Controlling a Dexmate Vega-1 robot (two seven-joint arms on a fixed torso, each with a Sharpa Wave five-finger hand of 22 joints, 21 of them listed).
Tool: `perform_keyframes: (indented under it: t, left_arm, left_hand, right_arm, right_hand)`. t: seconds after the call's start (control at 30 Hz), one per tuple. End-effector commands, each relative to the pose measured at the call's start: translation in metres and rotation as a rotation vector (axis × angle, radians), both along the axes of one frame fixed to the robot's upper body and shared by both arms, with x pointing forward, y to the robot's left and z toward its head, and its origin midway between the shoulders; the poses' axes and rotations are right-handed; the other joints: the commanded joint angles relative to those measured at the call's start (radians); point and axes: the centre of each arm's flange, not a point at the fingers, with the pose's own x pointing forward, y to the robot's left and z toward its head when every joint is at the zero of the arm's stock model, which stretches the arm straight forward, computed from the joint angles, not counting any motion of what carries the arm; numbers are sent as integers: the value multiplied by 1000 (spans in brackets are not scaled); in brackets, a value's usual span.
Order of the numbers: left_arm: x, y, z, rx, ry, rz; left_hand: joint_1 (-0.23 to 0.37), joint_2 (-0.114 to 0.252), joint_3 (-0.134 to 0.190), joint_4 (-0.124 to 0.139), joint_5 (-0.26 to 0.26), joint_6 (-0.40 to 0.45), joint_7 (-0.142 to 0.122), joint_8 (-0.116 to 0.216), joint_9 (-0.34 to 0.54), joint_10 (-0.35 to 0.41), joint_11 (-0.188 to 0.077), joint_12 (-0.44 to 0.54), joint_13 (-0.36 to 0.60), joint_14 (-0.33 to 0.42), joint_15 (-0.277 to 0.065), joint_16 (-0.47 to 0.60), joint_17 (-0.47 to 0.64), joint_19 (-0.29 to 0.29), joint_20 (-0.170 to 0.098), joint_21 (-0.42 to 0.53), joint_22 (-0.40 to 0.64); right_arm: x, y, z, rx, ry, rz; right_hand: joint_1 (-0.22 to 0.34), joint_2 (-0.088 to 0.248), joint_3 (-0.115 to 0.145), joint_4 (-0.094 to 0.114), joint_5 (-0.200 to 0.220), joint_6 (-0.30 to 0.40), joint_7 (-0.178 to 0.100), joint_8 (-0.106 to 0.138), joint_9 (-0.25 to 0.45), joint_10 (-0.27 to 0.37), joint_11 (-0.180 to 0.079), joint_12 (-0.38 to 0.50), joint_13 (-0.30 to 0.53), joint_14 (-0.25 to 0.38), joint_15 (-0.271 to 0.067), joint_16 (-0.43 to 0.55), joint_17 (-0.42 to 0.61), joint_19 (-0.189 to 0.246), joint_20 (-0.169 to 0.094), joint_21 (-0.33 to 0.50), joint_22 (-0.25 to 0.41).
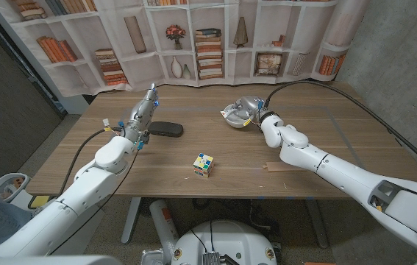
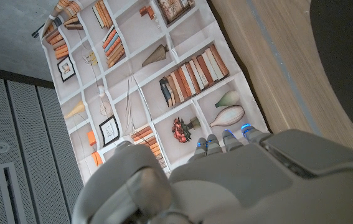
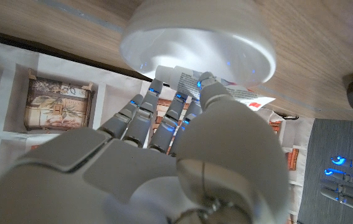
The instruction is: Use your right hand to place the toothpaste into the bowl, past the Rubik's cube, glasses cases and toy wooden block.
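Bookshelf-printed fabric (image 1: 193,37) hangs behind a wooden table (image 1: 326,147), and the robot's two white arms come in from the near corners. The right arm stretches to the far middle of the table, where its right hand (image 1: 254,112) is at the white bowl (image 1: 234,116). In the right wrist view the fingers (image 3: 164,106) reach over the bowl's rim and the toothpaste (image 3: 238,90) lies against them, its white tube with red print partly inside the bowl. The hand appears to grip the tube, though the contact itself is hard to read.

The left hand (image 1: 140,116) hovers upright near a dark glasses case (image 1: 165,129), fingers extended and apart, holding nothing. The Rubik's cube (image 1: 203,165) sits alone nearer the robot, well apart from both hands. A small flat wooden block (image 1: 273,166) lies just beside the right forearm.

Judging from this, the task is at its last step: the carry past the obstacles looks done, and the release is in hand. The next move calls for loosening the fingers so the tube drops fully inside the bowl, then lifting clear without tipping the rim.

Most of the tube is hidden by the hand, and the head view shows the bowl partly covered. Only one glasses case can be made out.
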Motion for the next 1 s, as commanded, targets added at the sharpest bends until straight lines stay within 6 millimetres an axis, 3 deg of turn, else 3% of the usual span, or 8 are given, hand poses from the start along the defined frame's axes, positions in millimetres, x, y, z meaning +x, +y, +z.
perform_keyframes:
  t: [0.03, 0.2, 0.6, 1.0]
  left_arm:
    - [6, -4, 2, 6, 4, -8]
    - [8, -7, 1, 9, 3, -11]
    - [6, -7, -2, 6, 8, -11]
    - [7, -7, -4, 7, 14, -12]
  left_hand:
    - [1, 9, -8, -1, 4, 2, -1, 1, 3, -6, -5, -1, 2, -62, 0, -2, 3, -204, 9, -2, 5]
    - [1, 10, -9, -1, 4, 1, -2, 1, 3, -6, -4, -1, 2, -62, 0, -1, 3, -204, 10, -2, 5]
    - [3, 11, -11, -1, 4, 1, -2, 1, 4, -5, -6, -1, 3, -62, -1, -1, 3, -207, 14, -2, 5]
    - [5, 13, -14, -1, 4, 2, -2, 1, 4, -4, -8, 0, 3, -62, 0, -1, 3, -207, 17, -1, 5]
  right_arm:
    - [3, -7, -1, 14, 10, -17]
    - [1, -9, -1, 11, 13, -17]
    - [-2, -11, -1, -1, 37, -24]
    - [-6, -9, 1, 6, 20, -13]
  right_hand:
    - [-7, -10, 0, 4, 1, -7, 1, -12, 7, -4, -7, -8, 2, -20, -76, -4, -3, 7, 8, 7, 0]
    - [-15, -14, 0, 6, 2, -39, -1, -27, 8, -35, -7, -23, 3, -61, -54, -6, -9, 3, 35, 8, 1]
    - [-34, -28, -3, 10, 1, -113, -2, -47, 9, -91, -3, -45, 4, -105, -38, -3, -12, -19, 70, 6, 2]
    - [-46, -33, -5, 14, 1, -134, 4, -48, 9, -108, -2, -49, 6, -111, -37, 2, -12, -20, 77, 8, 3]
